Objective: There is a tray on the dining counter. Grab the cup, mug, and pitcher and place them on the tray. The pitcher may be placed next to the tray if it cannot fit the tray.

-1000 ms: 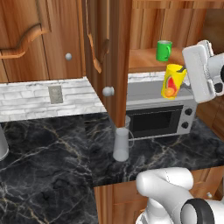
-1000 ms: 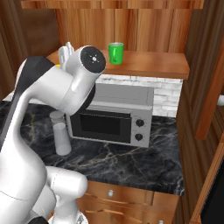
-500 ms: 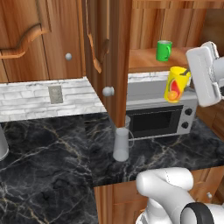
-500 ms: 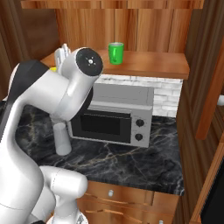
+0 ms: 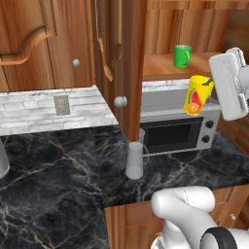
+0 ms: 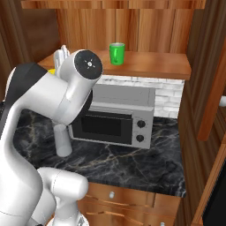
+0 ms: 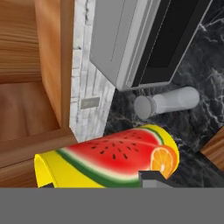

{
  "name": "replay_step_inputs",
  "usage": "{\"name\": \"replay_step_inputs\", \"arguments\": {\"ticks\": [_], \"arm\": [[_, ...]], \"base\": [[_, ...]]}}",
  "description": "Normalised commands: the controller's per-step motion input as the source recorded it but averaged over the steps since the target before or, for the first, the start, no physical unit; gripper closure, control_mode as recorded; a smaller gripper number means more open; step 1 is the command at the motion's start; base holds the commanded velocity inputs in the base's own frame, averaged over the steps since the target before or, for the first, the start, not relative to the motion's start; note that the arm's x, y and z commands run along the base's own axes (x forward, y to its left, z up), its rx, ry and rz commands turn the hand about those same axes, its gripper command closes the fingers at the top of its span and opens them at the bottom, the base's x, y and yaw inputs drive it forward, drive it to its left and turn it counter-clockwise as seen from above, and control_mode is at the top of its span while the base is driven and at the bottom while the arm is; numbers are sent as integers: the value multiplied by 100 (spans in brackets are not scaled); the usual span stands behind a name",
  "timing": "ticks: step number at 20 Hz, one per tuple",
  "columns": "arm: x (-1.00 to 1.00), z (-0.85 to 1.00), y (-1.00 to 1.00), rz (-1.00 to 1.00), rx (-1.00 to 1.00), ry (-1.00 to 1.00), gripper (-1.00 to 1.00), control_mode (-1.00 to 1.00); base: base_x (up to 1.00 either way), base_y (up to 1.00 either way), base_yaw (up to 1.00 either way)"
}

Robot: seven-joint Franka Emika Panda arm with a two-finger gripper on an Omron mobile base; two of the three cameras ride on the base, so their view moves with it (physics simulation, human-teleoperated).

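Yellow cup (image 5: 197,95) w/ a watermelon & orange pic on it hangs up in the air, in front of the top of the grey microwave (image 5: 175,124). It sits at about 3 o'clock in the left base view, tipped a bit. The white robot hand sits right beside it, touching its right side, and the gripper (image 7: 151,177) looks closed on the cup. In the hand view 1 dark finger tip (image 7: 153,178) pokes up against the cup; the other tip just shows at the cup's rim, lower left, but I can't tell how wide the jaws stand.

Green mug (image 5: 182,56) stands upright on the wood shelf (image 5: 160,67) above the microwave, at about 1 o'clock in the left base view, well apart from the cup. In the right base view it's at 12 o'clock (image 6: 117,54).

Pale grey pitcher (image 5: 134,160) stands upright on the black marble counter (image 5: 53,180), near the middle of the left base view, just beside the microwave's left front corner & below the wood cupboard post (image 5: 131,63). In the right base view it's at 9 o'clock (image 6: 63,140), partly behind the arm.
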Motion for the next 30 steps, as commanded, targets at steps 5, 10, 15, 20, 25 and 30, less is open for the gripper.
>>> {"name": "replay_step_inputs", "arguments": {"ticks": [5,10,15,20,25,30], "arm": [[0,0,0,0,0,0,100,100],[0,0,0,0,0,0,100,100],[0,0,0,0,0,0,100,100],[0,0,0,0,0,0,100,100],[0,0,0,0,0,0,100,100],[0,0,0,0,0,0,100,100]], "base": [[0,0,0],[-22,-32,2],[-75,-83,14],[-86,-42,15],[-84,-10,26],[-65,0,29]]}}
